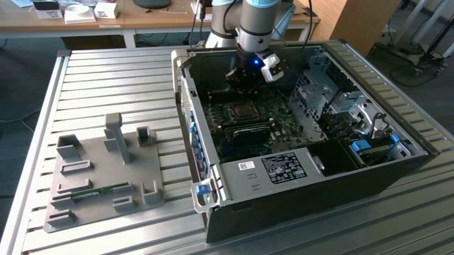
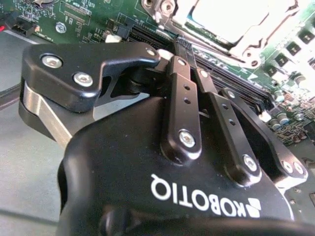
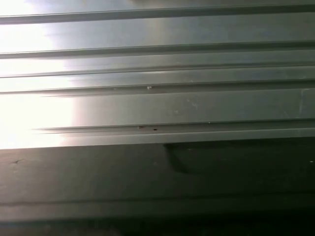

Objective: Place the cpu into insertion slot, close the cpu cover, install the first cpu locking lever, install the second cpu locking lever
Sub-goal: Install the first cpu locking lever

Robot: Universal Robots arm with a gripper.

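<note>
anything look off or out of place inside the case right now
Nothing stands out. The cpu lies flat and square in the insertion slot, and the gripper hangs over the motherboard beside it.

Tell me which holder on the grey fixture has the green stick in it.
The pair of short slotted holders one row back from the fixture's near edge, stick lying between them; the upright ones are empty.

We log the gripper (image 1: 245, 88) low inside the open computer case (image 1: 312, 196). Room is free straight above it. The case wall (image 1: 212, 61) stands close alongside, the drive cage (image 1: 319, 93) is near on its other side, and the motherboard (image 1: 284, 121) lies just beneath.
</note>
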